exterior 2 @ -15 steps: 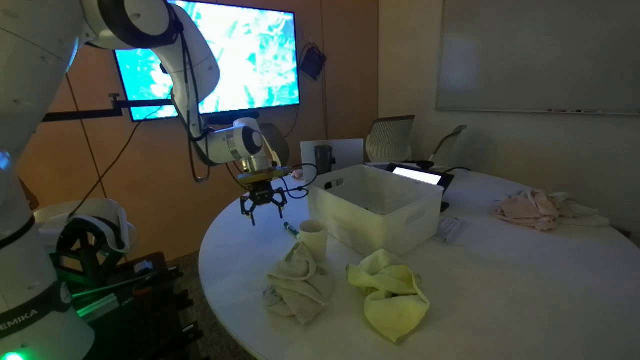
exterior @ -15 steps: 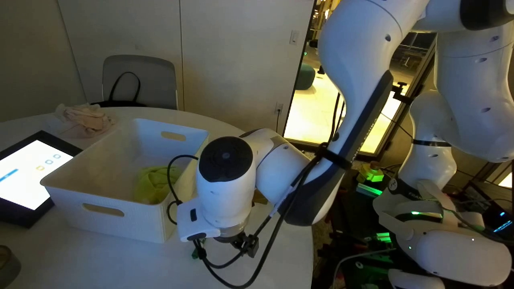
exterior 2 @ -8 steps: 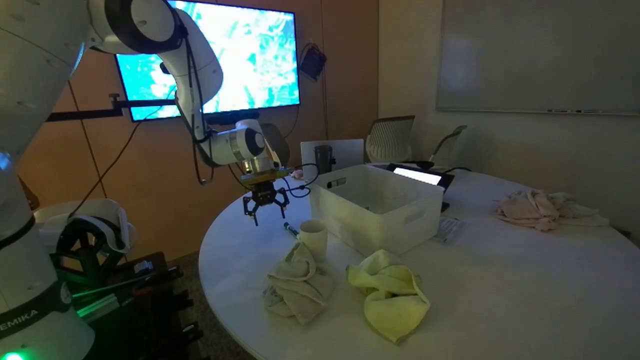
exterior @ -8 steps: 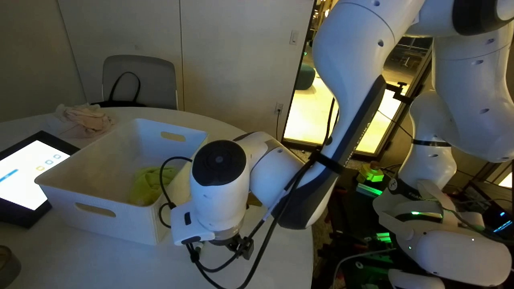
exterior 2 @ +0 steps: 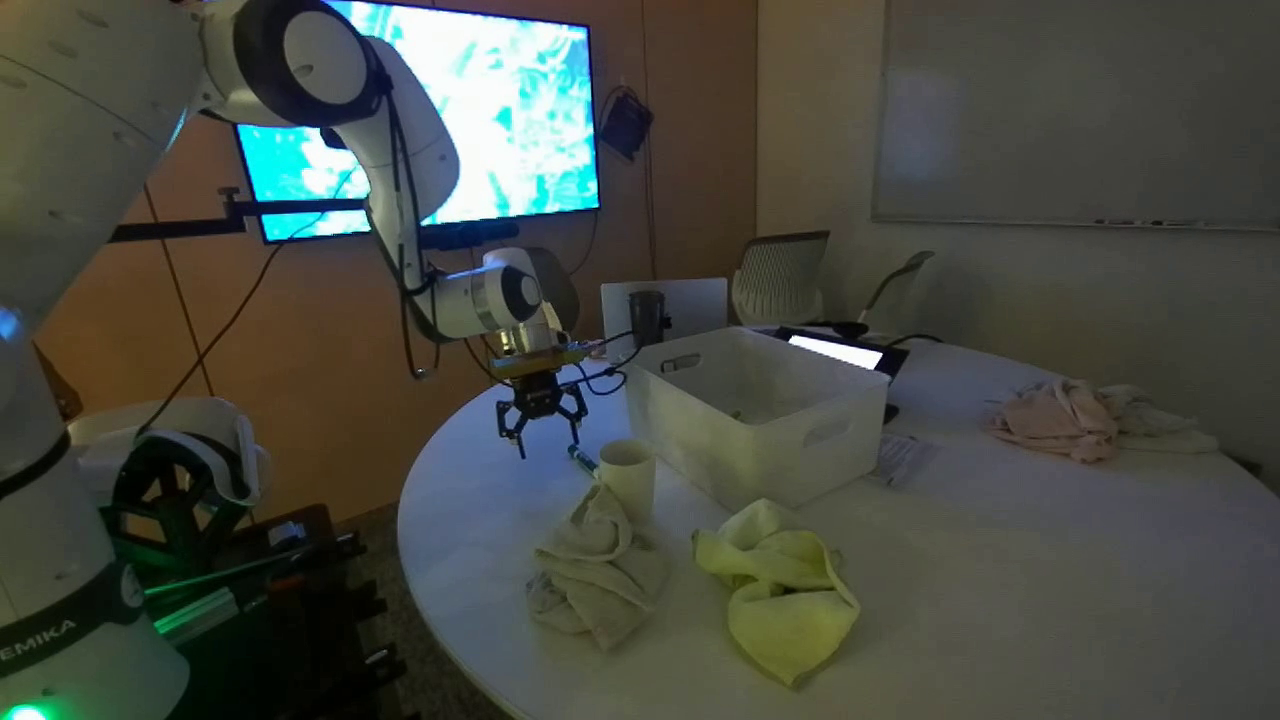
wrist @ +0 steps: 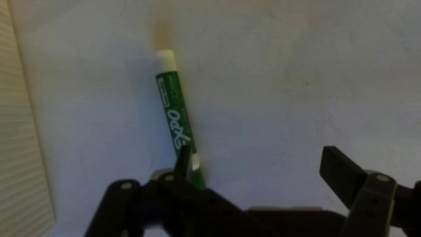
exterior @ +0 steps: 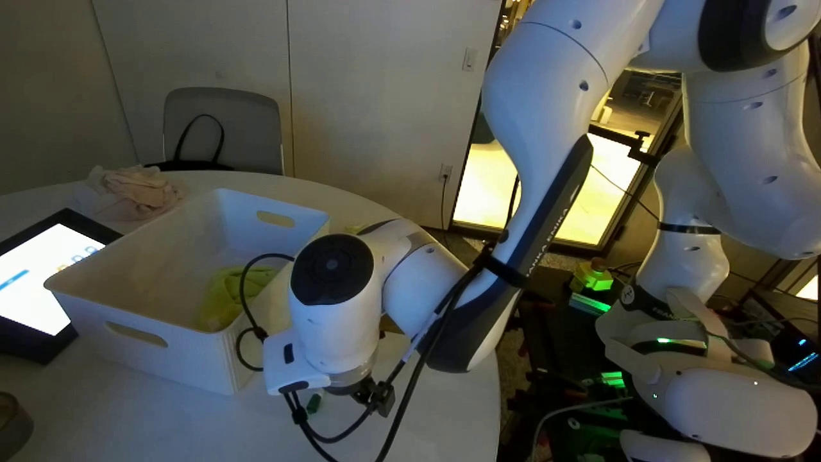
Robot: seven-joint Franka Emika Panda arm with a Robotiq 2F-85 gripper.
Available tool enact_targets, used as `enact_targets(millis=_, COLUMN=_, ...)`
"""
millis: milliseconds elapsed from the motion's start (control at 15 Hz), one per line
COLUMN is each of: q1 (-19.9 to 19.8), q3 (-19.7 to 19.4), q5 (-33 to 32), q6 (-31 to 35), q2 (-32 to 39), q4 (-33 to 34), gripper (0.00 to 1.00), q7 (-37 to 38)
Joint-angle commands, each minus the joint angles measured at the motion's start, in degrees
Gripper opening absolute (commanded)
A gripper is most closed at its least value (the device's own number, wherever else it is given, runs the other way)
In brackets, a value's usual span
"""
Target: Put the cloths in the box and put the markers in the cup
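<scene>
My desk (exterior 2: 960, 600): fingers (wrist: 340, 172) spread, marker (wrist: 174, 102) lying flat

EMIKA is legible on my arm (exterior: 545, 237). The white box (exterior: 192, 356) stands on the desk, holding a yellow-green cloth (exterior: 234, 295). Outside it lie a yellow cloth (exterior 2: 780, 590) and a greyish cloth (exterior 2: 600, 575), the latter beside a white cup (exterior 2: 628, 478), contents hidden. The marker rests near the box: green, pale-ended, branded EXPO, finer print unreadable.
</scene>
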Motion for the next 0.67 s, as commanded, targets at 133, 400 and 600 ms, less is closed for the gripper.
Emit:
enact_targets(millis=133, q1=-0.6, q3=-0.5, q5=-0.1, q6=0.1, q2=2.2, q4=3.1, gripper=1.00, q7=-1.9)
enact_targets(millis=400, q1=-1.6, q3=0.0, q5=0.7, q6=-0.5, q2=3.1, q4=4.5, gripper=1.00, q7=-4.1)
enact_targets(millis=600, q1=-2.5, q3=0.6, q5=1.7, q6=-1.2, q2=4.3, q4=6.1, gripper=1.00, q7=-7.0)
